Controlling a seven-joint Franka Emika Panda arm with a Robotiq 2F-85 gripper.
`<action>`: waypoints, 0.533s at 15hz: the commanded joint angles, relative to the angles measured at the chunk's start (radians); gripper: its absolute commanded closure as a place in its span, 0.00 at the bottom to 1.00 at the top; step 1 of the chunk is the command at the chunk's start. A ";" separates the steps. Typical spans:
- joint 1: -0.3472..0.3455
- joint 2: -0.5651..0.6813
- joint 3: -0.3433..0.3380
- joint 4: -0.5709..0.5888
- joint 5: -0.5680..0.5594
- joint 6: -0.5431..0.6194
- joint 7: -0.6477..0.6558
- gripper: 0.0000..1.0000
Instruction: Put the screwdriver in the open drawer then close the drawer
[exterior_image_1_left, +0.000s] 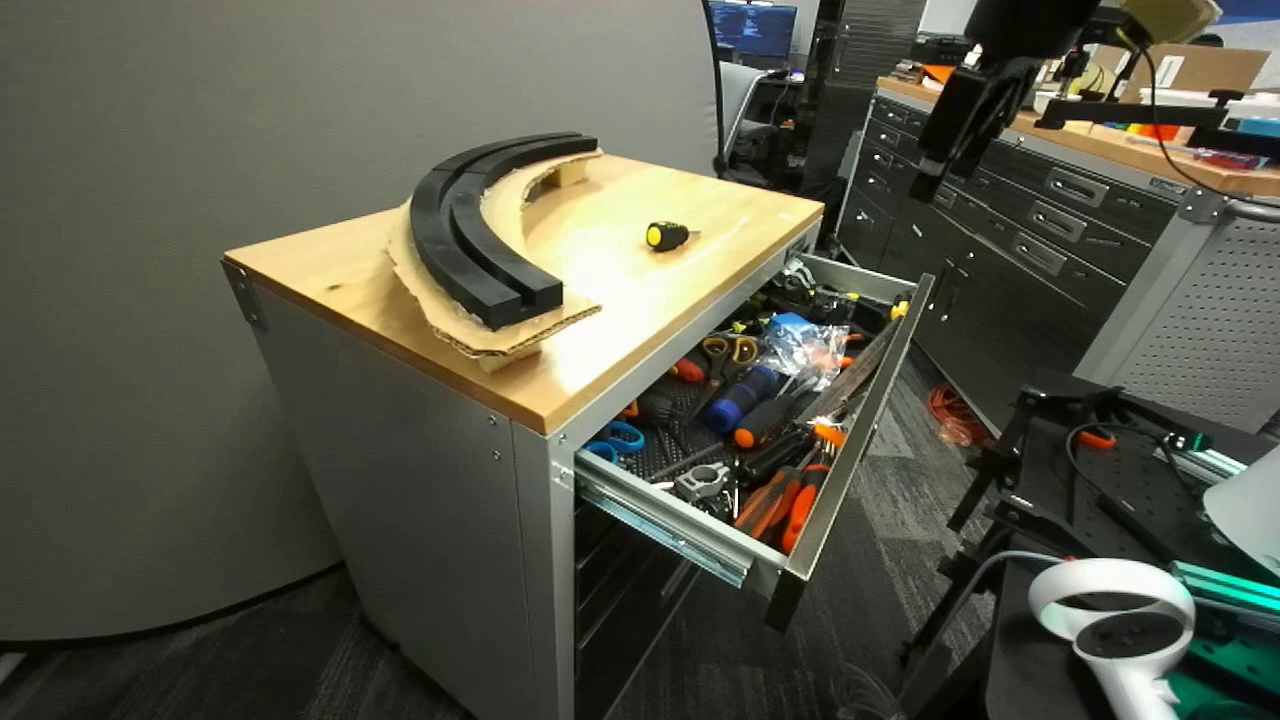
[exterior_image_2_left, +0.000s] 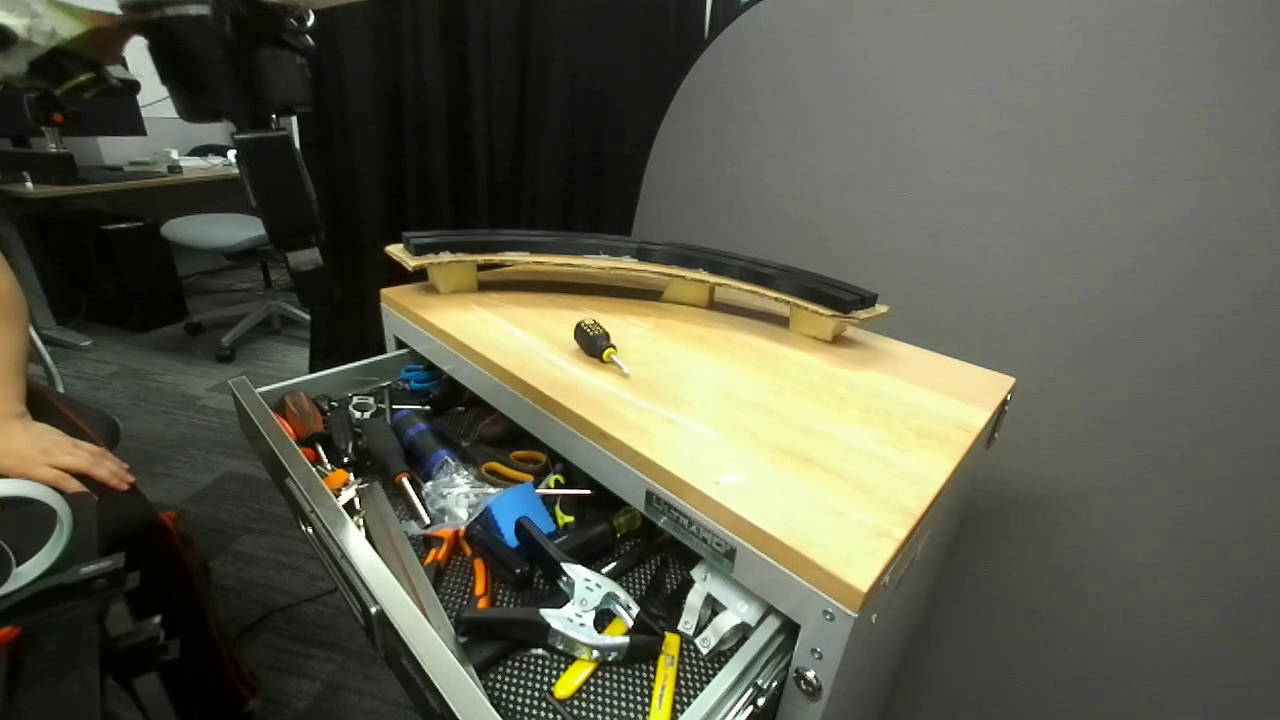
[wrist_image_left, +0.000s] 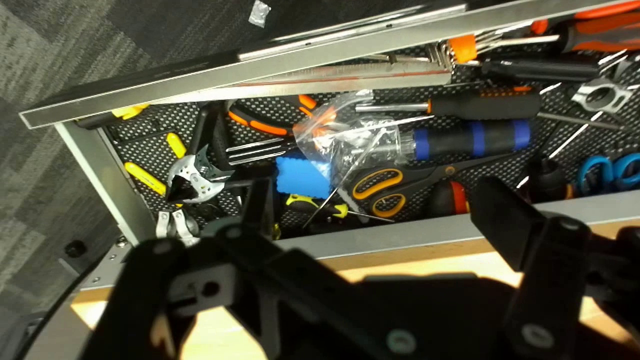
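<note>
One stubby screwdriver (exterior_image_2_left: 593, 339) lies on its side on the wood-topped table (exterior_image_2_left: 760, 440), between the curved black arc (exterior_image_1_left: 430, 235) and the edge above the open drawer (exterior_image_1_left: 868, 420). The end effector (wrist_image_left: 375, 200) holds nothing: its fingers (wrist_image_left: 502, 220) stand wide apart in the wrist view, framing the drawer's contents as that camera sees them. The step in hand is judged to be the approach for the pick; the exterior views should guide alignment, since the wrist view does not show the tool. The fingers should straddle the thick handle across its short axis, descend vertically and close near its middle; the slender metal shaft offers poorer purchase, and the rounded handle may roll if touched on one side only. Once carried over, it is best laid flat in a low gap, so that nothing juts against the cabinet frame (wrist_image_left: 400, 236) when the front is pushed home squarely. Materials: pale, glossy wood; grey sheet metal; a matte, grooved arc on corrugated cardboard (exterior_image_1_left: 562, 316); a dark, dotted liner (exterior_image_2_left: 525, 690) beneath crinkled clear plastic (wrist_image_left: 372, 137), looped scissors (wrist_image_left: 430, 174) and a bright metal clamp (exterior_image_2_left: 592, 602). Yellow marks on the black handle are too small to tell as print or raised grip.
</note>
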 joint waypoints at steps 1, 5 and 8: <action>-0.134 0.206 0.167 0.132 -0.068 0.096 0.269 0.00; -0.403 0.356 0.446 0.316 -0.224 0.058 0.586 0.00; -0.534 0.485 0.571 0.479 -0.366 -0.047 0.826 0.00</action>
